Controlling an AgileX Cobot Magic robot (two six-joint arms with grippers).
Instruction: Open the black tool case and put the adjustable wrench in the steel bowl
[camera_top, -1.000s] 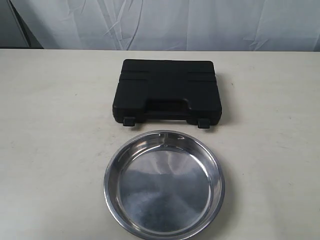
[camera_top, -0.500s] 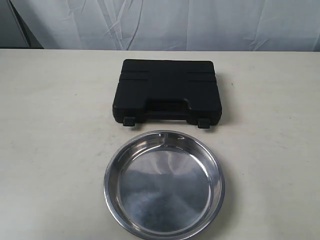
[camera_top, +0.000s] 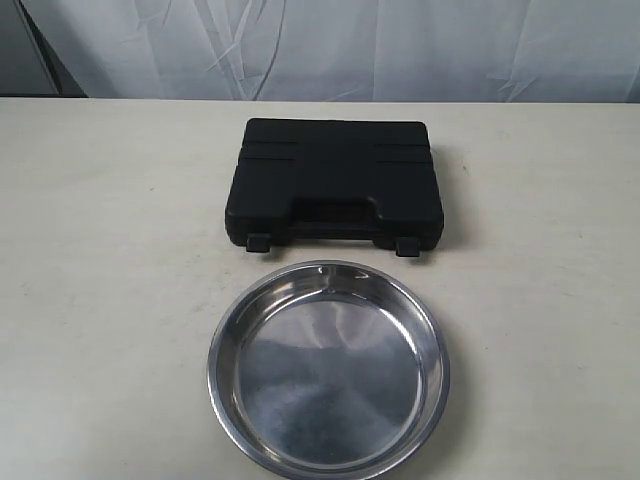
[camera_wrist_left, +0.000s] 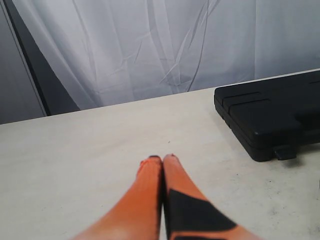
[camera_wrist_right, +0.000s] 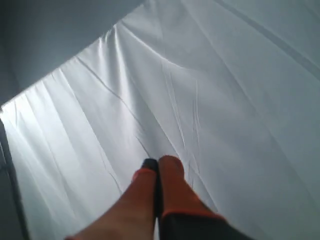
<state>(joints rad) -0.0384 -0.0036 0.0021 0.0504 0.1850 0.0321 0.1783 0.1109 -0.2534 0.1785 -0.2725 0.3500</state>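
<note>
Closed rectangular black moulded-plastic tool case (camera_top: 335, 180) on the pale worktop (camera_top: 110, 260), 2 latches (camera_top: 258, 243) facing the shiny round steel bowl (camera_top: 328, 375) at the near edge. Left hand (camera_wrist_left: 162, 158) and right hand (camera_wrist_right: 156, 162) clenched, empty.

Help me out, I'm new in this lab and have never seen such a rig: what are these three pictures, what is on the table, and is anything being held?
This is a robot with two arms, each ending in a two-fingered gripper. The wide picture comes from a camera off the arms; neither arm shows in it. On the pale table lie a black tool case, closed, and nearer the camera an empty steel bowl, close but not touching. The other two pictures come from cameras on the wrists. One shows the left gripper, orange fingers pressed together, over the table near the case. The other shows the right gripper, also shut, pointing at the white curtain. Neither holds anything. No wrench is visible.
</note>
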